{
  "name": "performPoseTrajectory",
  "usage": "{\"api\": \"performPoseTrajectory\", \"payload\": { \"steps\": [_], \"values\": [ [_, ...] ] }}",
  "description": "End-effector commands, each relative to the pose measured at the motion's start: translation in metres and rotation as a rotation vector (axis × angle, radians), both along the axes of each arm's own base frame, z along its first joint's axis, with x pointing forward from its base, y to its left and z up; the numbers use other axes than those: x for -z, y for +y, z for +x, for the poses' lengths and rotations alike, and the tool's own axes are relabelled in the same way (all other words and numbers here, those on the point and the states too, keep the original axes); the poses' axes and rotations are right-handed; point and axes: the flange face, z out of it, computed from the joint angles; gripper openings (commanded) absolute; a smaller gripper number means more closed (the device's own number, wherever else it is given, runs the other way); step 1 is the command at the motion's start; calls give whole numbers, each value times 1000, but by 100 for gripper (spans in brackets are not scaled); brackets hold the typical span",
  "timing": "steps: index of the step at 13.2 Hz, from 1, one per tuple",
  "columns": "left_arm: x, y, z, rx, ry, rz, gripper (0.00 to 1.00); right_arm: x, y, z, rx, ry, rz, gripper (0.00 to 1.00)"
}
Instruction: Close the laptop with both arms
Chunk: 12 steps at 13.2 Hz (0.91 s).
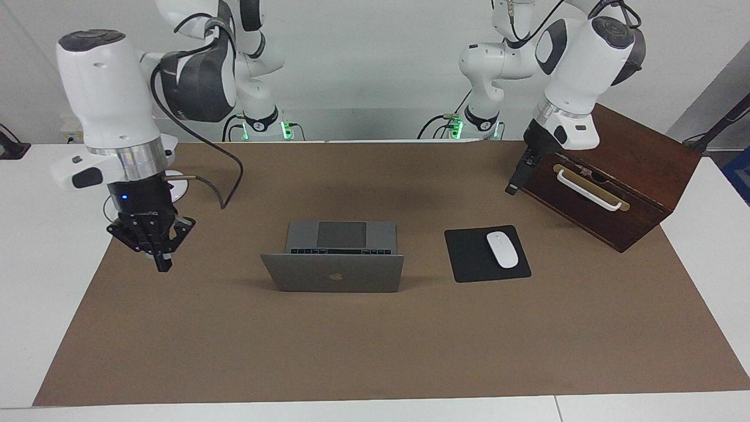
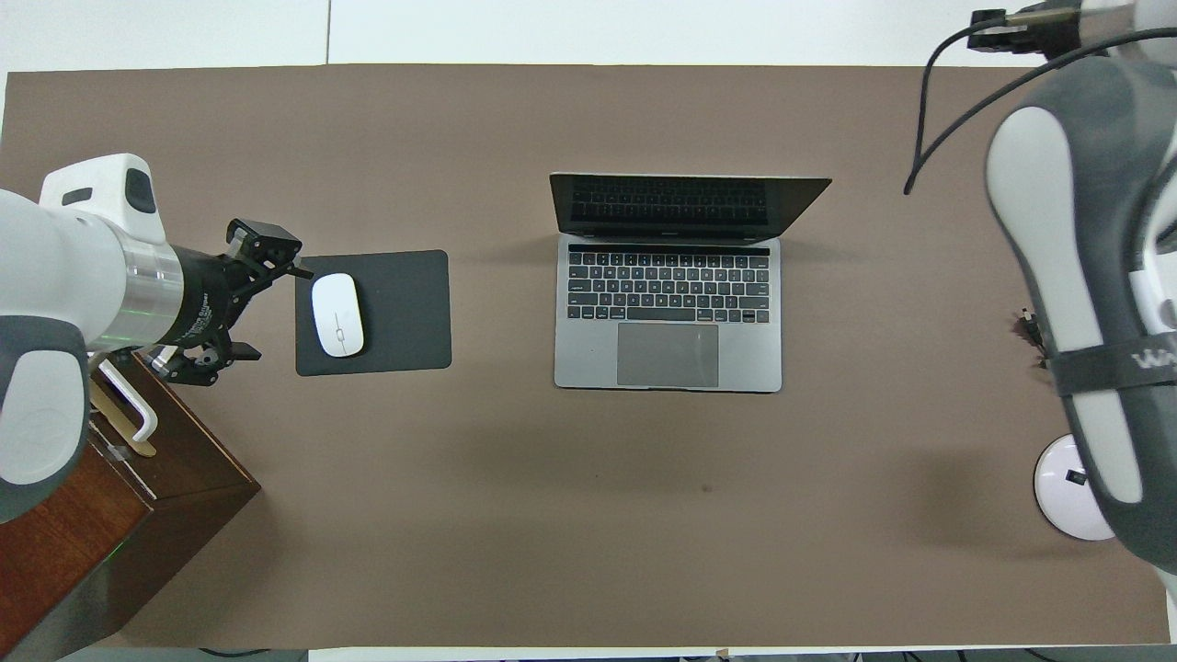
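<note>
The silver-grey laptop (image 1: pixel 333 280) stands open in the middle of the brown mat, its lid with the apple logo upright and its keyboard (image 2: pixel 668 287) and trackpad on the robots' side. My right gripper (image 1: pixel 162 265) hangs shut and empty, pointing down over the mat, toward the right arm's end; in the overhead view it shows at the top edge. My left gripper (image 1: pixel 511 189) is open and empty in the air between the wooden box and the mouse pad, apart from the laptop; it also shows in the overhead view (image 2: pixel 300 270).
A white mouse (image 1: pixel 502 249) lies on a black mouse pad (image 1: pixel 469 258) beside the laptop toward the left arm's end. A wooden box (image 1: pixel 621 199) with a white handle stands at that end. A white lamp base (image 2: pixel 1067 487) and its cable (image 2: pixel 1030 324) sit at the right arm's end.
</note>
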Motion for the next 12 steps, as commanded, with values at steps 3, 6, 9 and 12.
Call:
{"api": "performPoseTrajectory", "payload": {
  "steps": [3, 6, 9, 12],
  "values": [
    [15, -29, -24, -314, 7, -177, 58, 25, 89, 15, -53, -72, -38, 0],
    [37, -31, -29, -591, 102, -346, 0, 33, 146, 3, -118, -73, -66, 0],
    [63, -23, -26, -919, 240, -513, 0, 43, 179, -6, -109, -65, -18, 0],
    [94, -26, -26, -1123, 291, -615, 0, 56, 202, -10, -87, -56, -4, 0]
  ]
}}
